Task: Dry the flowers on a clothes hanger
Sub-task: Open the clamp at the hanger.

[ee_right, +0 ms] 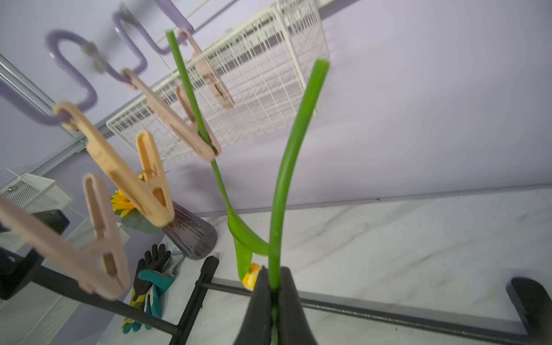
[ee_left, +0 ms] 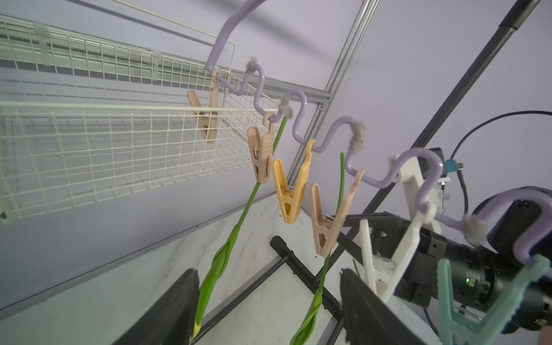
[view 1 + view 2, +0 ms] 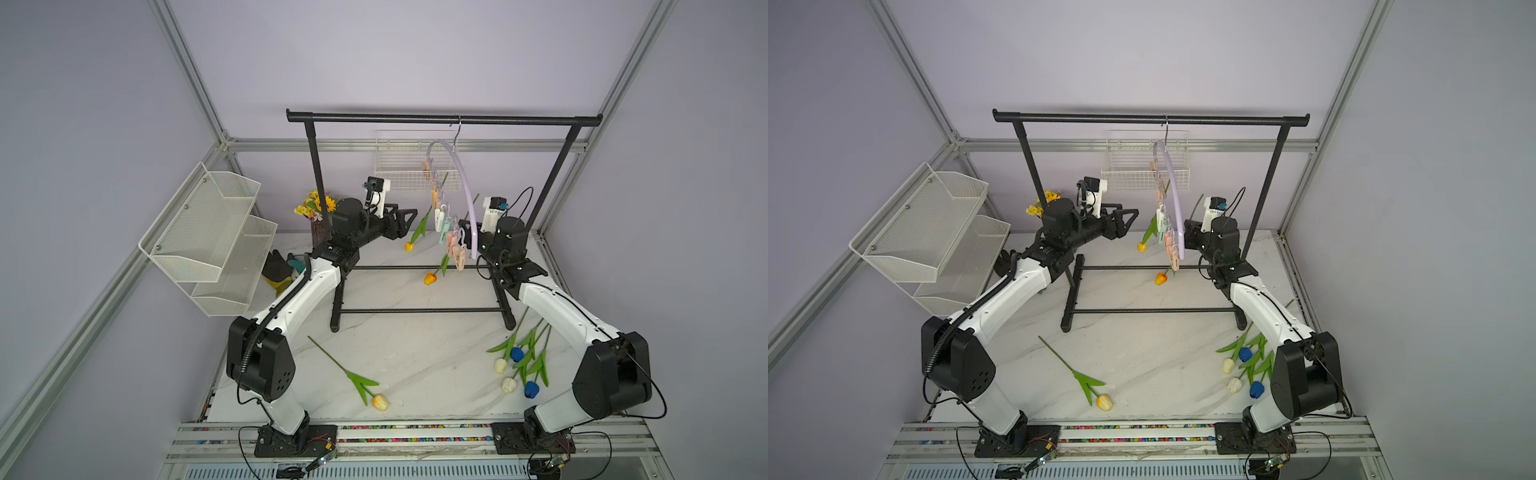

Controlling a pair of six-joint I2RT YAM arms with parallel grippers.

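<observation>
Right wrist view: a tulip stem [image 1: 282, 185] is clamped tight in the right jaws, just beside the hanger [image 3: 468, 195] clips. The left jaws are spread wide near a yellow tulip [image 3: 409, 247] that's already clipped up. Five more tulips [image 3: 500, 365] are left lying by the counter [image 3: 415, 365] front edge and front right corner.

both top views look down on the whole table [image 3: 415, 353]; both wrist views, close, face up at the hanger [image 2: 220, 38].
</observation>
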